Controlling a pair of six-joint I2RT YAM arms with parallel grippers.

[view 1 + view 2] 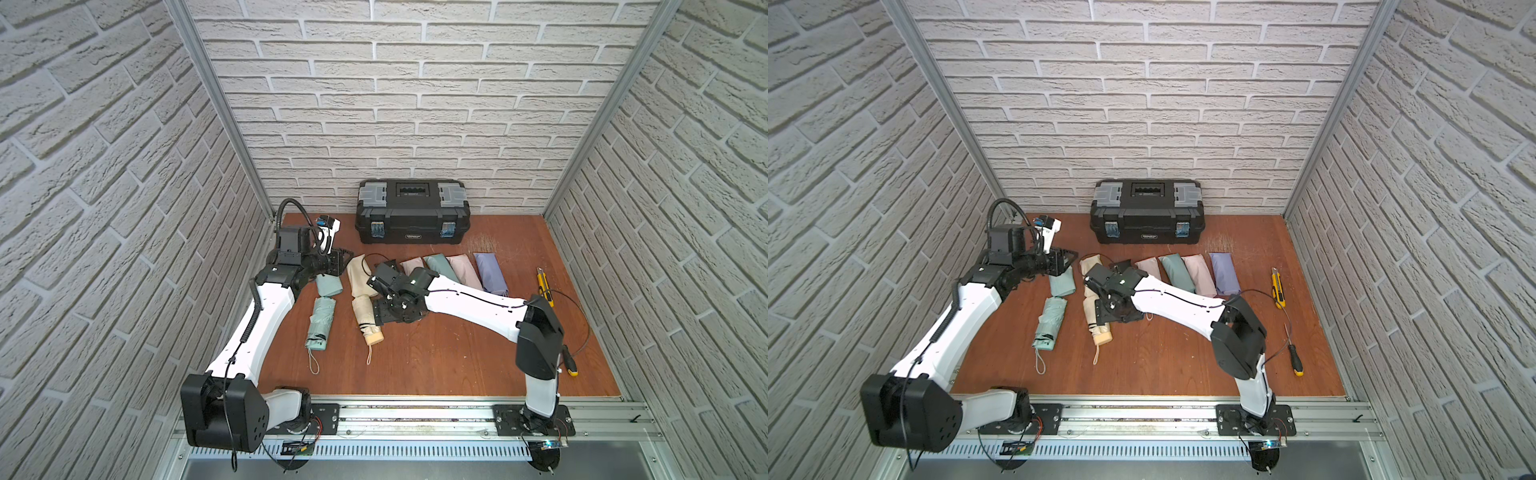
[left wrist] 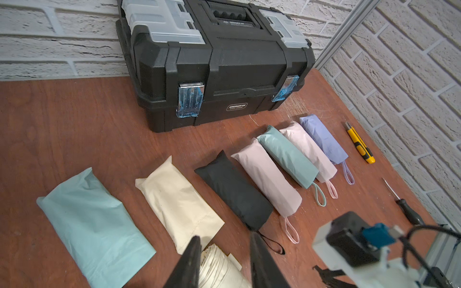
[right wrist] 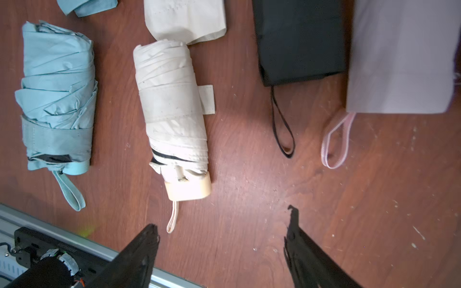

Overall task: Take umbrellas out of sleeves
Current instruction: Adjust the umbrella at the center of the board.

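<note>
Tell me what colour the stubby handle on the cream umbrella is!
Peachy tan. The handle shows best in the right wrist view.

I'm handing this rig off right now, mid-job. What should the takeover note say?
Left gripper: jaws apart, holding nothing, raised near the empty sleeves.
Right gripper: jaws wide open, empty, over bare table beside the cream umbrella.
Done: mint umbrella and cream umbrella lie out, each just outside its flat pouch: empty mint sleeve, empty cream sleeve.
To do: five full ones in a row, loops showing: black sleeve, first pink sleeve, full mint sleeve, second pink sleeve, lavender sleeve.
</note>
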